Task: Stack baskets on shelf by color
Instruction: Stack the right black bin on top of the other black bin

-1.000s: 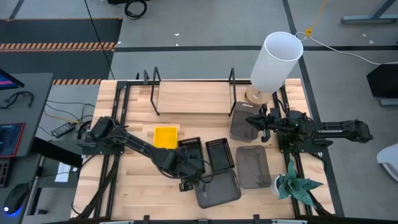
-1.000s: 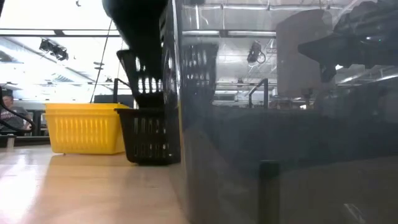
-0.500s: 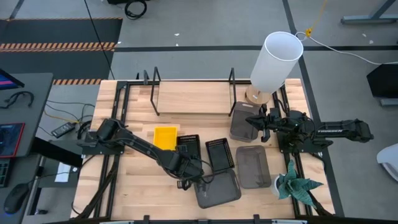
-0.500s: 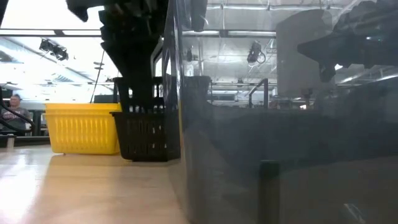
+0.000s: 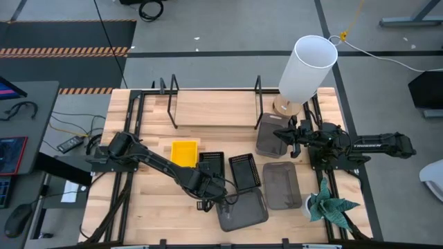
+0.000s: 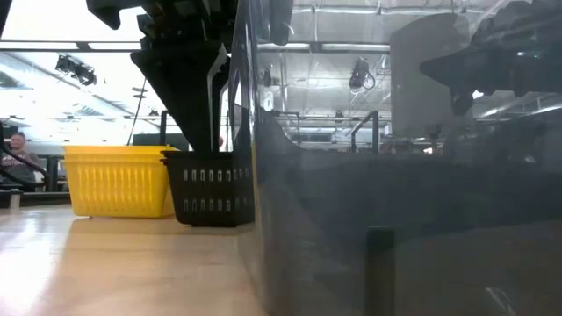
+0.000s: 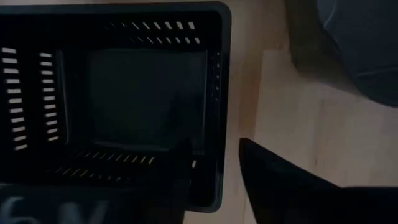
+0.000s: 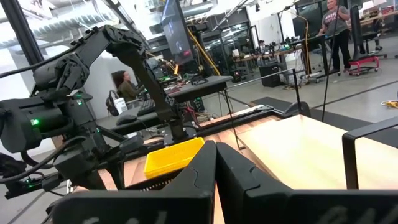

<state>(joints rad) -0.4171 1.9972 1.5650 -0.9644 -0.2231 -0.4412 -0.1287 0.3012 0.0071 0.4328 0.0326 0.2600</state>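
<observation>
Left wrist view: left tool (image 7: 214,180) astride black basket (image 7: 118,93) rim, narrowly parted.

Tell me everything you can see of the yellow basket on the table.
The yellow basket is a small, bright, rectangular plastic tray with an open top and thin vertical ribs on its sides, as the low view shows. It stands upright on the wooden tabletop, in front of the shelf board. A black mesh basket sits close beside it; whether they touch cannot be told. No tool holds it.
</observation>
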